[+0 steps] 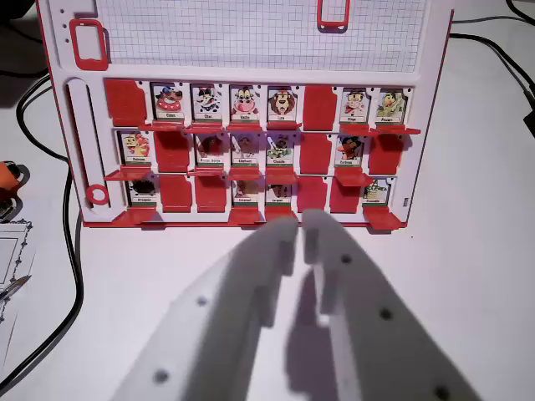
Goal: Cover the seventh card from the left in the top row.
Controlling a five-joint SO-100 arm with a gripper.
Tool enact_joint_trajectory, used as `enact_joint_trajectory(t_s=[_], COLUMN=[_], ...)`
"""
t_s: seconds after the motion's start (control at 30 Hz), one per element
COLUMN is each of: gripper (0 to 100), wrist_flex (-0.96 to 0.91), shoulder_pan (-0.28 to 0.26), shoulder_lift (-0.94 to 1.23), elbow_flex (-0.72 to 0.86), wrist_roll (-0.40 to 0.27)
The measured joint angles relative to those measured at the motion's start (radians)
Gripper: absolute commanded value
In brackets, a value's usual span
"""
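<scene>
A white and red game board [84, 125] lies on the white table, holding three rows of small character cards in red frames. In the top row, the first slot [125, 101] and the sixth slot [319, 105] show plain red. The seventh card [356, 104] shows a cartoon figure face up, with an eighth card [390, 104] beside it on the wrist view's right. My gripper [301, 227] fills the bottom of the view, its white fingers close together with nothing between them. The fingertips [284, 238] sit just in front of the board's near edge, below the third row's middle.
Several slots in the second and third rows are plain red. A grid panel [251, 33] with two red loops lies beyond the cards. Black cables [73, 251] run along the wrist view's left, another cable [501, 58] at upper right. An orange object [7, 177] and paper [12, 259] sit at the left edge.
</scene>
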Motion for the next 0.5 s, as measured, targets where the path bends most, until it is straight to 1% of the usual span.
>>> enact_joint_trajectory(t_s=[0.5], gripper=[0], wrist_flex=[0.015], shoulder_pan=[0.011], shoulder_lift=[-0.005], elbow_flex=[-0.031], wrist_roll=[0.006])
